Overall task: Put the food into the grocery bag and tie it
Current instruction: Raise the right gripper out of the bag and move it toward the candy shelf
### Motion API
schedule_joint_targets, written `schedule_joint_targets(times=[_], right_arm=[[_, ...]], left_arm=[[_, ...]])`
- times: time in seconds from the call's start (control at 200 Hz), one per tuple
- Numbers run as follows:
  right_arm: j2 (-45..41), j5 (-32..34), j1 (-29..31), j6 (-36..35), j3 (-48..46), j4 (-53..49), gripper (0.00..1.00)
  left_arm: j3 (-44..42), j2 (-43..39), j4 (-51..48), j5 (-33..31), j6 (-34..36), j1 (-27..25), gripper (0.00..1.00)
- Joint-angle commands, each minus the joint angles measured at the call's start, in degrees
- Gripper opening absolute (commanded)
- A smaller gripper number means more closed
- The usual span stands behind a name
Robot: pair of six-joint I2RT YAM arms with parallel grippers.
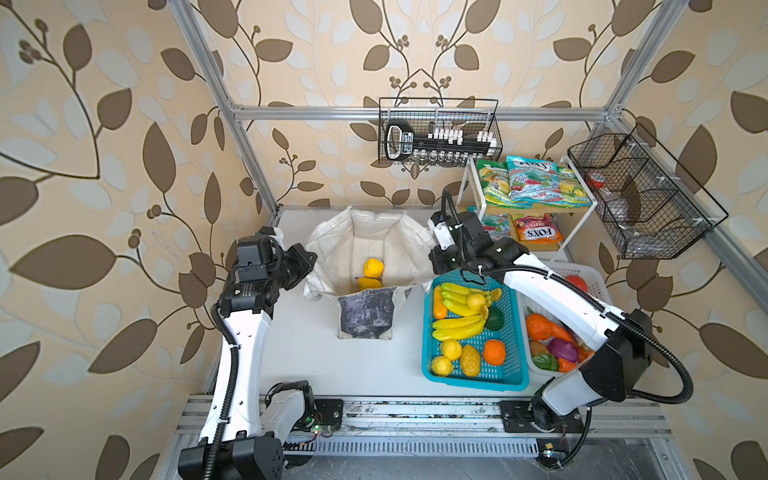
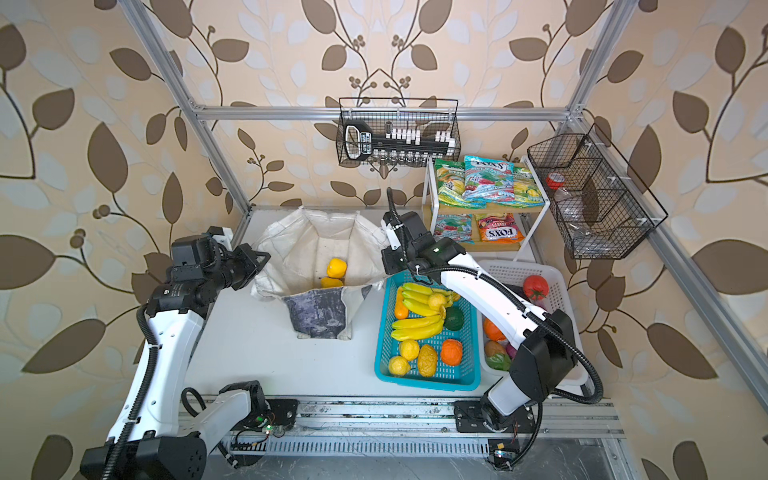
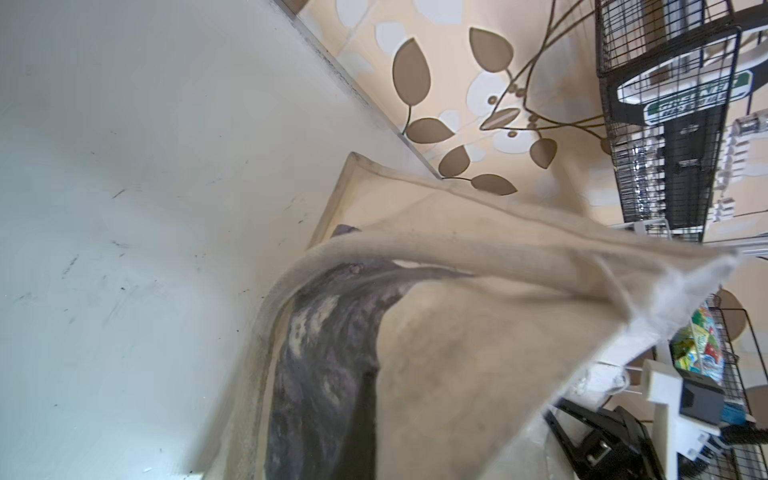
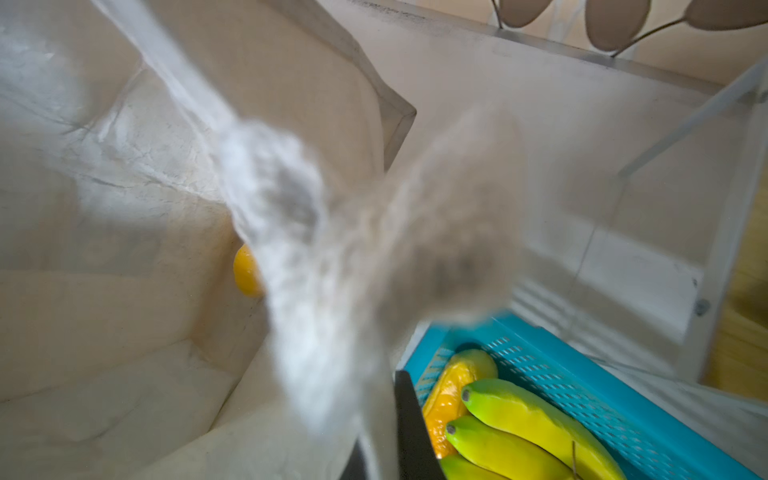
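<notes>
The grocery bag (image 1: pixel 365 316) is standing on the table (image 1: pixel 307 357) near the back wall, with its mouth spread wide. A yellow pepper (image 1: pixel 373 267) is lying inside it, and a yellow fruit (image 1: pixel 369 284) is touching it on the near side. The bag's front wall is hiding the bottom of that fruit.

The left claw (image 1: pixel 306 258) is squeezing the bag's left edge, closed tight on the cloth. The right claw (image 1: pixel 435 261) is sitting at the bag's right edge. It is closed tight too, and a white strap (image 4: pixel 291 249) of the bag is running down into it.

Just right of the bag, a blue basket (image 1: pixel 428 345) is holding bananas (image 1: pixel 457 305) and other toy fruit. A white basket (image 1: pixel 600 286) is sitting beside it. The right arm is lying across that one, so I am seeing only bits of the red, orange and purple things inside. Behind the baskets, sweet packets (image 1: pixel 532 178) are lying on a small white shelf (image 1: pixel 582 185). A black wire basket (image 1: pixel 490 124) is hanging at the back, and another wire basket (image 1: pixel 665 237) is hanging at the right.

In the left wrist camera, cloth is filling much of the view and the right claw is showing at the bottom right. In the right wrist camera, the strap is looking very blurry and is covering the middle. Only a bit of something yellow is peeking out behind it.
</notes>
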Motion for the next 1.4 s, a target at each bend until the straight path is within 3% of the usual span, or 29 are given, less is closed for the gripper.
schedule_joint_targets(times=[0.0, 0.245, 0.575, 0.64, 0.74, 0.91, 0.93, 0.95, 0.955, 0.975, 1.23, 1.395], right_arm=[[-1.8, -0.7, -2.6, -2.4, 2.4, -4.6, 0.00], [1.7, 0.1, 0.1, -1.3, 4.1, -2.5, 0.00], [8.2, 2.2, 3.1, 0.3, 6.6, -2.3, 0.00], [8.1, 3.2, 3.4, 0.2, 7.8, -2.6, 0.10], [7.1, 5.3, 4.1, 0.0, 9.4, -3.0, 0.42], [2.6, 10.8, 5.5, -1.3, 11.8, -3.3, 0.62], [1.6, 11.7, 5.6, -1.5, 11.9, -3.1, 0.67], [0.5, 12.9, 5.7, -1.7, 11.9, -2.9, 0.80], [-0.1, 13.5, 5.7, -1.6, 12.0, -2.8, 0.89], [-1.2, 14.6, 5.7, -1.6, 12.0, -2.7, 0.99], [-12.7, 13.1, -2.7, -1.8, 15.5, -2.9, 1.00], [-15.7, 5.7, -12.8, -2.3, 19.1, -5.5, 1.00]], left_arm=[[2.0, -1.0, -0.3, -4.2, 2.6, 0.8, 0.00], [-3.5, 2.8, 8.1, 12.0, -0.8, 0.6, 0.00], [-5.2, 4.3, 7.6, 11.8, 1.5, 0.5, 0.00], [-5.5, 4.2, 7.9, 11.8, 1.7, 0.4, 0.00], [-5.7, 4.5, 8.0, 11.6, 2.1, 0.5, 0.00], [-7.2, 4.6, 8.9, 13.2, 1.7, 0.5, 0.00], [-7.3, 4.6, 9.0, 13.2, 1.7, 0.5, 0.00], [-7.4, 4.6, 9.0, 13.1, 1.7, 0.6, 0.00], [-7.4, 4.6, 9.0, 13.1, 1.7, 0.6, 0.00], [-7.5, 4.4, 8.9, 12.9, 1.8, 0.6, 0.00], [-9.0, 3.1, 8.6, 12.4, 2.2, 0.6, 0.00], [-9.2, 2.7, 8.7, 12.6, 2.2, 0.6, 0.00]])
